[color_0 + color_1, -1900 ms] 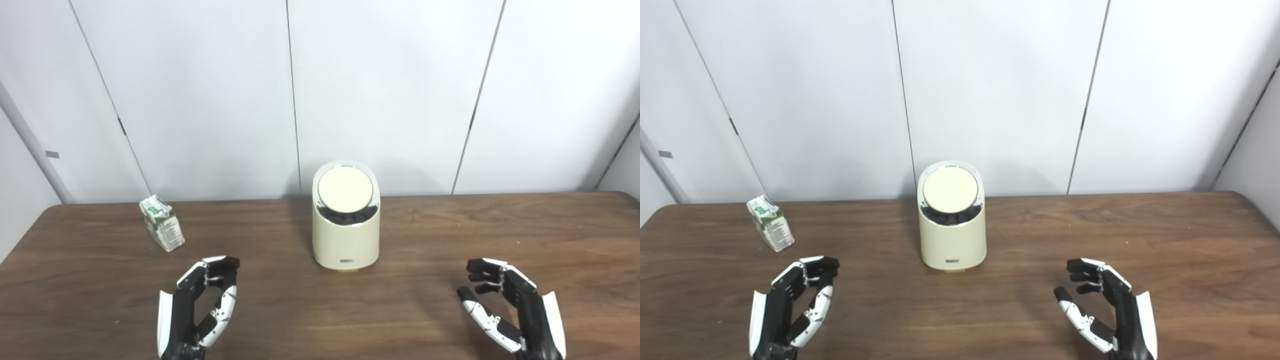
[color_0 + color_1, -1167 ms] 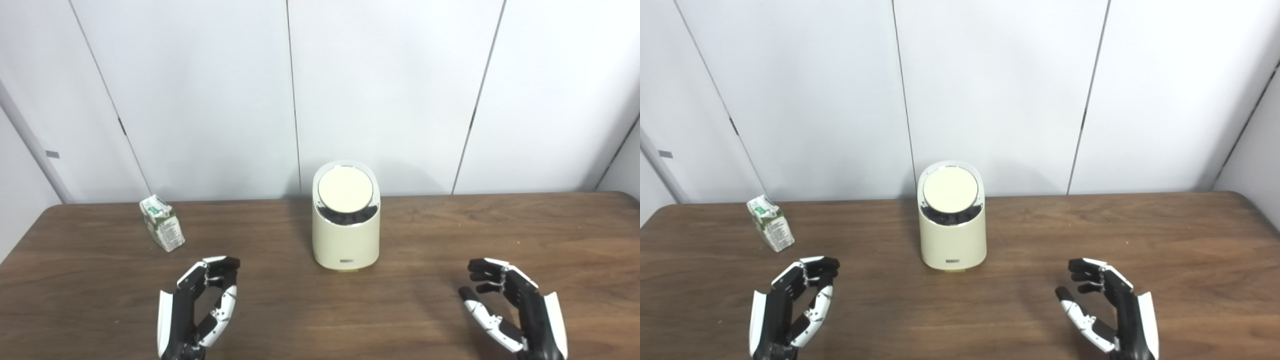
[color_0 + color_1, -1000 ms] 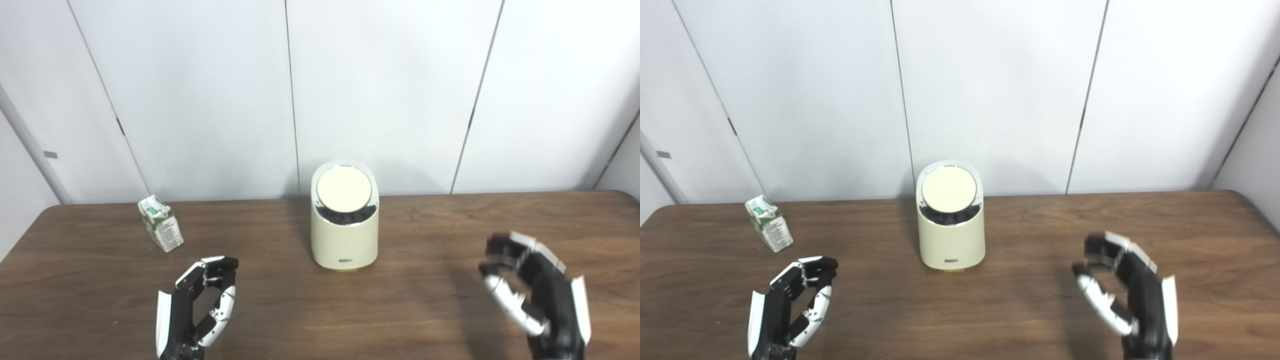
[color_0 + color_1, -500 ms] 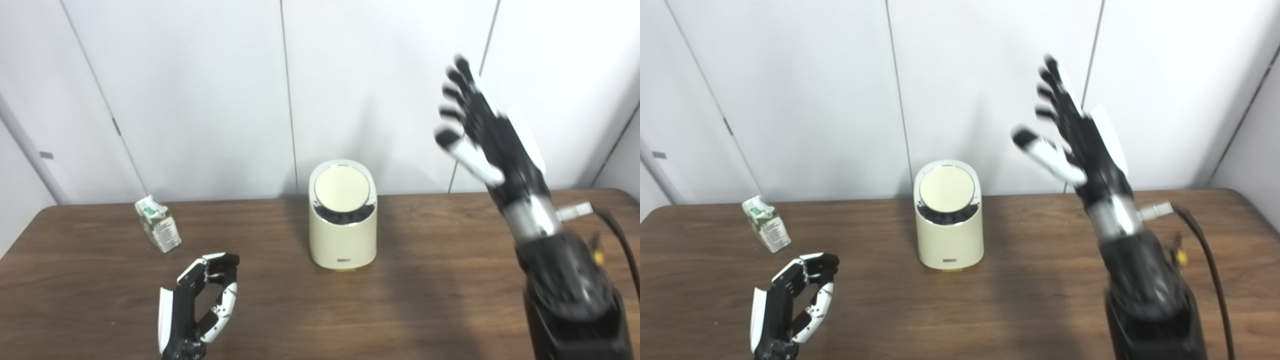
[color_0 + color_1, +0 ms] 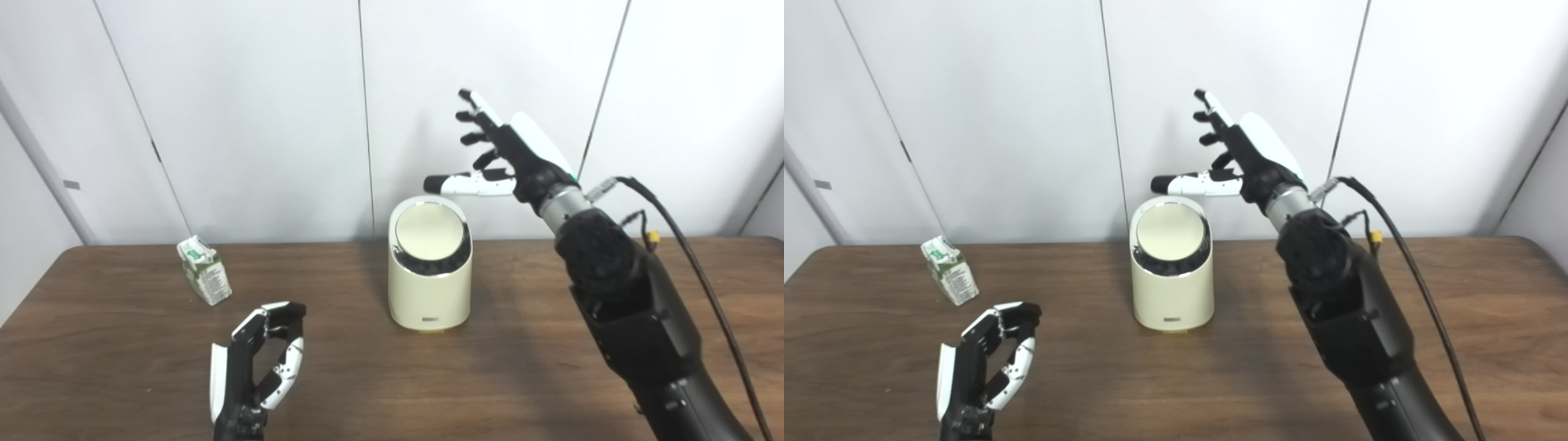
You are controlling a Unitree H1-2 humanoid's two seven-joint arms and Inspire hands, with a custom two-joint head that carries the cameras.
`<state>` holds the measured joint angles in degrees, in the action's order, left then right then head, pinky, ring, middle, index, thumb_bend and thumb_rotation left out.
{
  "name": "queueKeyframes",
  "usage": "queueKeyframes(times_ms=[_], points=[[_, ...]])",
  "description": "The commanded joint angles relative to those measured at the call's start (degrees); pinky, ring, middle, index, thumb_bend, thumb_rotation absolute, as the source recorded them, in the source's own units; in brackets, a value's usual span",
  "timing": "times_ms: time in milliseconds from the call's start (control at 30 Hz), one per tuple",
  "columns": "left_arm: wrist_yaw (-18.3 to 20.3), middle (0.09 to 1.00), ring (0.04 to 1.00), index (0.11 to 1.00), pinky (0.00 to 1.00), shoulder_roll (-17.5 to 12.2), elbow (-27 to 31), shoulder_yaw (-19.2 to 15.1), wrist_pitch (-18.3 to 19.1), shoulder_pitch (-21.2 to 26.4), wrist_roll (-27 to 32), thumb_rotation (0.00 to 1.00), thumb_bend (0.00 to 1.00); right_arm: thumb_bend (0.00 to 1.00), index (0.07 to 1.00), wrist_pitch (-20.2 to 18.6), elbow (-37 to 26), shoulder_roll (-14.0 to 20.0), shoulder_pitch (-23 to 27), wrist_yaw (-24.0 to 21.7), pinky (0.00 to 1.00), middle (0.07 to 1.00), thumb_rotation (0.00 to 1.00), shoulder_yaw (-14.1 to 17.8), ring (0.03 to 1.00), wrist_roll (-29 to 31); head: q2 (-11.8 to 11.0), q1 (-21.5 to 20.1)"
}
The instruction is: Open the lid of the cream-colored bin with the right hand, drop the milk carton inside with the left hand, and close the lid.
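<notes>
The cream-colored bin (image 5: pixel 430 288) stands mid-table with its round lid (image 5: pixel 429 225) down and tilted toward me. My right hand (image 5: pixel 499 156) hovers above and to the right of the bin's top, open, fingers spread and thumb stretched out over the lid without touching it. A small green-and-white milk carton (image 5: pixel 205 278) stands at the far left of the table. My left hand (image 5: pixel 260 361) hovers low near the front edge, open with curled fingers, holding nothing, well short of the carton.
The brown wooden table (image 5: pixel 551 343) runs to a white panelled wall (image 5: pixel 245 110) just behind the bin. A black cable (image 5: pixel 692 245) trails from my right forearm.
My right hand has risen from the table's front right and swung left over the bin. The left hand has stayed put. The view has shifted slightly.
</notes>
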<state>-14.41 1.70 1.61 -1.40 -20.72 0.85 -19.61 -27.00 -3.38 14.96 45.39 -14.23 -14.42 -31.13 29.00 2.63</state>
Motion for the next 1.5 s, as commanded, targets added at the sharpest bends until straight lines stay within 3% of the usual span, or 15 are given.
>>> queueKeyframes(times_ms=[0,233,367,567,833,1033,1467], points=[[-0.8,0.630,0.609,0.624,0.54,0.8,-1.5,0.7,-0.1,0.0,-1.3,0.24,0.21,0.98,0.996,0.6,0.4,0.3,3.7,0.3,0.73,0.965,0.54,0.0,0.900,-1.1,0.1,0.0],[-0.9,0.632,0.613,0.625,0.54,1.3,-1.2,1.3,2.0,0.4,-1.7,0.23,0.21,0.98,0.995,4.1,6.7,-0.1,4.0,1.7,0.75,0.982,0.38,-2.1,0.923,-1.8,0.0,0.5],[-1.1,0.636,0.617,0.628,0.55,1.2,-1.1,1.5,2.8,0.6,-1.9,0.21,0.21,0.98,0.992,5.4,8.1,-0.2,3.7,2.3,0.74,0.982,0.36,-2.4,0.924,-2.0,0.0,0.4],[-1.7,0.624,0.605,0.617,0.54,0.9,-2.1,1.7,2.1,1.1,-1.8,0.19,0.21,0.97,0.991,6.3,11.4,0.1,4.0,2.5,0.83,0.990,0.26,-3.4,0.947,-3.1,0.1,0.0],[-2.0,0.629,0.607,0.618,0.55,0.5,-2.9,2.0,2.6,1.5,-2.8,0.26,0.21,0.98,0.985,8.3,14.2,1.6,4.5,2.3,0.82,0.990,0.24,-4.2,0.952,-4.1,-0.6,-0.3],[-2.3,0.625,0.603,0.616,0.54,0.3,-3.4,2.4,1.9,1.7,-2.9,0.20,0.20,0.95,0.978,8.8,14.6,2.0,3.3,2.7,0.85,0.991,0.26,-4.4,0.966,-5.5,-0.8,-0.6],[-2.1,0.621,0.602,0.612,0.54,0.6,-2.6,2.6,2.2,1.4,-2.1,0.20,0.20,0.89,0.961,8.9,15.2,2.1,2.5,2.8,0.86,0.978,0.26,-4.2,0.965,-6.7,-0.6,-0.6]])
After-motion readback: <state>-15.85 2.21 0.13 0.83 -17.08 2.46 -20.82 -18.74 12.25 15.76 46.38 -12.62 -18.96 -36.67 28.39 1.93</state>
